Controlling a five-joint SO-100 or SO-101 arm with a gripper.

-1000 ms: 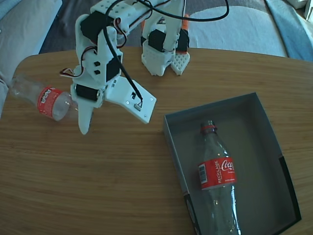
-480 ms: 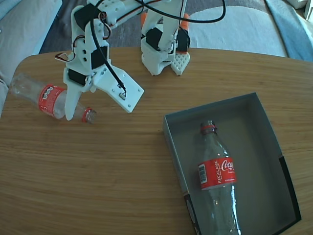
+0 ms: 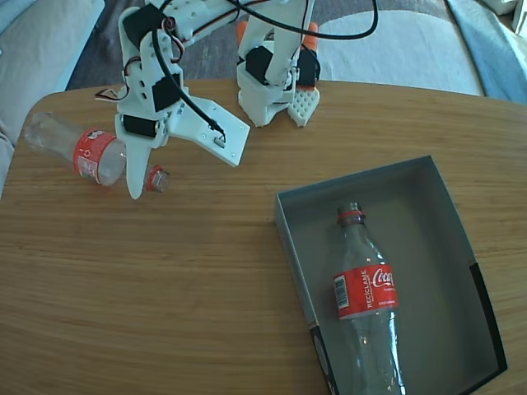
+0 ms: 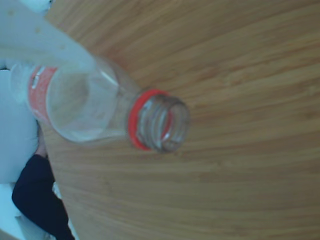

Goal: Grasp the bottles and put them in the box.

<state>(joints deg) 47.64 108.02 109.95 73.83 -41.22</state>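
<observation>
One clear bottle (image 3: 92, 153) with a red label lies on the table at the left in the fixed view, its uncapped mouth and red neck ring pointing right. My gripper (image 3: 183, 174) is open above it. One white finger (image 3: 136, 173) crosses the bottle's shoulder, and the other jaw stands wide to the right, so the neck lies between them. The wrist view shows the same bottle (image 4: 95, 107) close up, with the white finger (image 4: 45, 40) over its upper left. A second bottle (image 3: 366, 288) lies lengthwise inside the grey-blue box (image 3: 288, 239) at the right.
The arm's base (image 3: 276, 90) stands at the table's far edge. Bare wood (image 3: 181, 288) lies between the loose bottle and the box. The table's rounded left edge passes close to the bottle's bottom end. Pale cushions (image 3: 41, 41) lie beyond the table.
The open gripper swung left and came down over the loose bottle's neck. That bottle shifted slightly up and right. The box and the bottle in it stayed still.
</observation>
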